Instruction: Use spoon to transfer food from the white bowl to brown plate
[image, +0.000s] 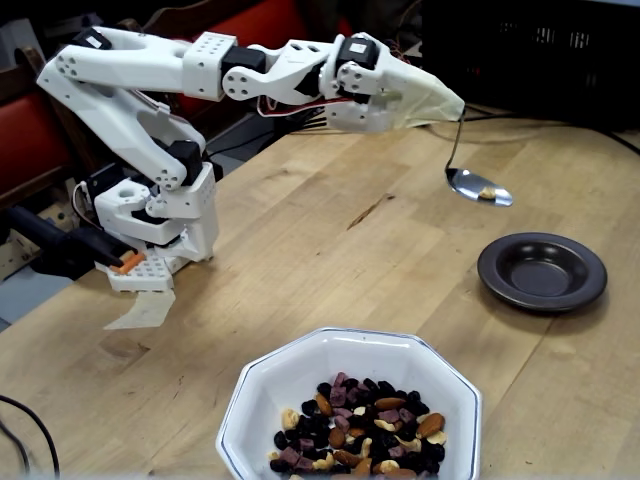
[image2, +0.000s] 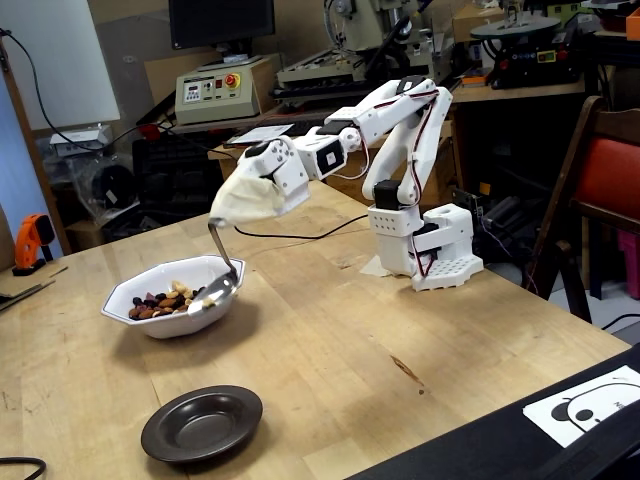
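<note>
— While the arm (image: 150, 70) is stretched out like that, where's the spoon (image: 478, 186)?

— Hanging from the cloth-covered tip, up in the air. In a fixed view it sits above the desk (image: 330, 240), up and to the left of the plate (image: 541, 271), not over it. In the other fixed view the spoon (image2: 222, 288) hangs at the right rim of the bowl (image2: 160, 322).

— Anything in it?

— One pale piece, maybe a cashew. The rest of the food (image: 360, 425) is heaped in the bowl (image: 290, 375), near the camera.

— And the claw (image: 440, 100), open or closed?

— I can't tell. It's wrapped in that cover; only the spoon's handle comes out of the point.

— The plate?

— Bare and dark, on the desk, well apart from the bowl; in the other fixed view the plate (image2: 201, 422) lies in front of the bowl.
</note>
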